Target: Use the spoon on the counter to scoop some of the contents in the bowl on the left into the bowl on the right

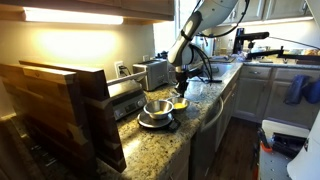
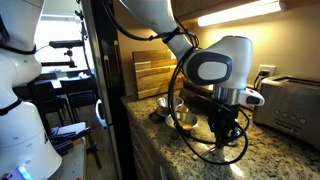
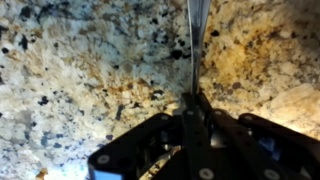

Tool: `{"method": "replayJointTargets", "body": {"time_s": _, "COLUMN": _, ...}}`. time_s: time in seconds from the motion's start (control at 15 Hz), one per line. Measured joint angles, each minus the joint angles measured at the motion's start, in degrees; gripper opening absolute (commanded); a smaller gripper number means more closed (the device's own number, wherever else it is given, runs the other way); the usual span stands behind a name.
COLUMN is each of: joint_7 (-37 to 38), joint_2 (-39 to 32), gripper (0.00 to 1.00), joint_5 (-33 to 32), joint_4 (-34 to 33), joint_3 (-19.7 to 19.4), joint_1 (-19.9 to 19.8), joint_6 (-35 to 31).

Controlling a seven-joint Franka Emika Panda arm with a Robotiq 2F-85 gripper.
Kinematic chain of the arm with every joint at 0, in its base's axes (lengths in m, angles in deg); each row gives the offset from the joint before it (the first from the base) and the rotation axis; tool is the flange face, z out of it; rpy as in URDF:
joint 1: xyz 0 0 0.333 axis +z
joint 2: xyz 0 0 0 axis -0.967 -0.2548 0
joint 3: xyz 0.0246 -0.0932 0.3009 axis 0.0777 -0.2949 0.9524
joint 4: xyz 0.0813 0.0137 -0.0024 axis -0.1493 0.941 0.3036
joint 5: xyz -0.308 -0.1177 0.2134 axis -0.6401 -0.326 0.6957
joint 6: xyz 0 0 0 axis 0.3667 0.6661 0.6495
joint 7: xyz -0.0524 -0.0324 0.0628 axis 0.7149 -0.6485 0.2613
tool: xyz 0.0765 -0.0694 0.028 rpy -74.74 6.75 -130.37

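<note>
End effector (image 3: 193, 104) pressed together, pinching the slim silver metal spoon (image 3: 198, 30) by its handle, close to the speckled tan-and-brown granite surface (image 3: 80, 70); judged light, stiff and slick, so a firm hold well up the handle should stop it swivelling.

The exterior cameras are looking along the long speckled tan-and-brown granite counter (image 1: 150, 152) (image 2: 270, 160) (image 3: 80, 70) from opposite ends, sharing its middle; my wrist camera is facing down, close above it.

Speckled granite counter (image 1: 205, 112) (image 3: 80, 70) is recorded. Directly on it are set upright wooden boards (image 1: 60, 100), a toaster (image 1: 152, 72) and a dark plate (image 1: 152, 123) bearing a metal bowl (image 1: 157, 107).
</note>
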Motion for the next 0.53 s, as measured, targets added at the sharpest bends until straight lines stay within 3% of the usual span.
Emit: {"method": "replayJointTargets", "body": {"time_s": 0.53, "joint_7": -7.3, "joint_2": 8.9, "gripper": 0.07, "joint_5": -0.3, "joint_4": 6.1, "joint_3": 1.1, "joint_1": 0.0, "joint_6": 0.5}}
